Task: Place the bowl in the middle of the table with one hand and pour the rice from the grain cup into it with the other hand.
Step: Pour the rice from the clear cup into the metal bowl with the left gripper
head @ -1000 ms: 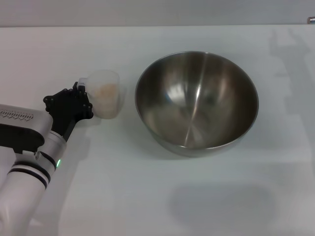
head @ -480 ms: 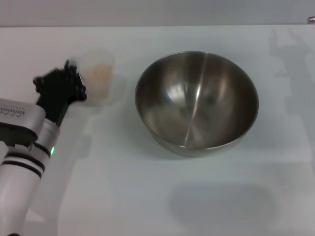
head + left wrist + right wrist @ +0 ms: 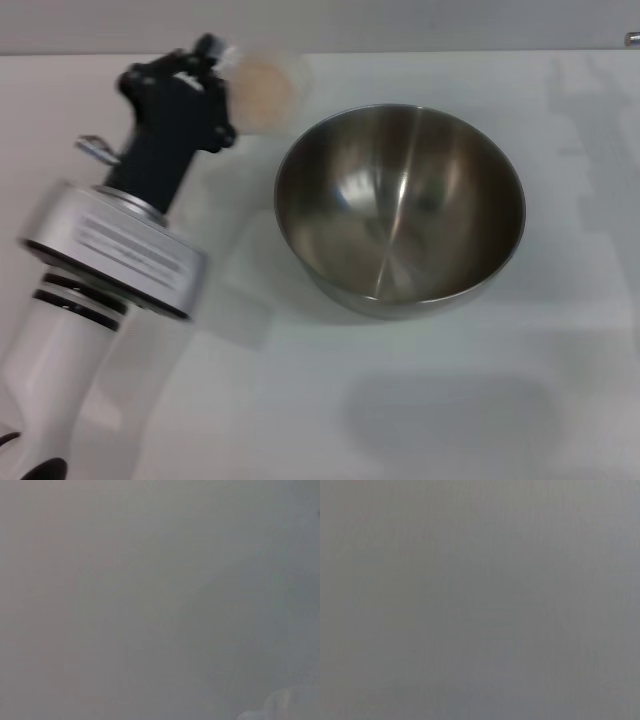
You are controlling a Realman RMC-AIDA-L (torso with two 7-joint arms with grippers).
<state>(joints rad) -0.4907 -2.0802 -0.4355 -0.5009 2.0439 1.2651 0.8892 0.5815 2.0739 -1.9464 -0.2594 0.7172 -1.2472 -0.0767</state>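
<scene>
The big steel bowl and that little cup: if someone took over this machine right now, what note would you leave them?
Left gripper: shut on the small clear plastic grain cup, held raised beside the far left rim of the large shiny stainless-steel bowl.
Right gripper: not in view.
Pale beige rice is in the cup; the bowl looks empty.
Done: bowl set about mid white table, cup picked up.
Left: bring the cup over the bowl and pour.

White arm (image 3: 70, 330), black-banded, black wrist
</scene>
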